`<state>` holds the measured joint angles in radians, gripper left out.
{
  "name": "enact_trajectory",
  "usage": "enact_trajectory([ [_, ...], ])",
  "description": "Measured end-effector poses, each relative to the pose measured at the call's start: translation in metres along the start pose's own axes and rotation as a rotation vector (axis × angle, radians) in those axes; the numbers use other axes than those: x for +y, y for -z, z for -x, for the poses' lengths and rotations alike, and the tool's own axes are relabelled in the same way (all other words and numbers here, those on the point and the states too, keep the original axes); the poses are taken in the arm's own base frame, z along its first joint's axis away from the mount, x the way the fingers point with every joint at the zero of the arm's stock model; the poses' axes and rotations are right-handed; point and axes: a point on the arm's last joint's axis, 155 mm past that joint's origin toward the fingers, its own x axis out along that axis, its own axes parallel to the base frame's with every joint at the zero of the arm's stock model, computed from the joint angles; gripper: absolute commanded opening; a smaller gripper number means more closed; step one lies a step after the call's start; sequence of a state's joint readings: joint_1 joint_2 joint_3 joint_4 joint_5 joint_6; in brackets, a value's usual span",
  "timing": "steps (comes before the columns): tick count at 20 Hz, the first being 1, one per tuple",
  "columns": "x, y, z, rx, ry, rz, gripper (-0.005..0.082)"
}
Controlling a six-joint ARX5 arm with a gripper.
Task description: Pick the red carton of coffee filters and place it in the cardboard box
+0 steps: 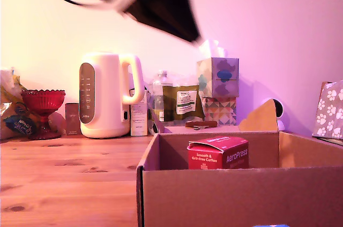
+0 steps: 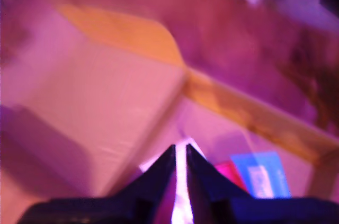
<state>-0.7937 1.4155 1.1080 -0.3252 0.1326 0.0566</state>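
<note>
Inside the box [image 1: 161, 195], the carton [image 1: 218, 152] lies well below the raised tool [image 2: 180, 155], whose jaws are nearly closed, empty.

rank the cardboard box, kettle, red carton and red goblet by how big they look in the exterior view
1. cardboard box, though it sits nearest the camera
2. kettle
3. red carton and red goblet look about alike, so unranked

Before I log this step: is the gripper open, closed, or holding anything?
Gripper: fingers nearly together, holding nothing; the red AeroPress carton sits in the cardboard box.
</note>
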Motion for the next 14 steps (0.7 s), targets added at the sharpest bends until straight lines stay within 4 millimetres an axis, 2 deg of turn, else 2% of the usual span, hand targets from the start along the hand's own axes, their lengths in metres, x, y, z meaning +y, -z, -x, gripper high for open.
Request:
enact_trajectory([
  [2, 0.03, 0.014, 0.011, -0.052, -0.065, 0.058, -0.0024],
  [5, 0.08, 0.051, 0.026, -0.101, -0.184, 0.189, -0.0024],
  [7, 0.102, 0.066, 0.045, -0.147, -0.249, 0.253, -0.0024],
  [11, 0.119, 0.068, 0.093, -0.269, -0.343, 0.311, -0.0024],
  [14, 0.116, 0.069, 0.124, -0.316, -0.385, 0.327, -0.0024],
])
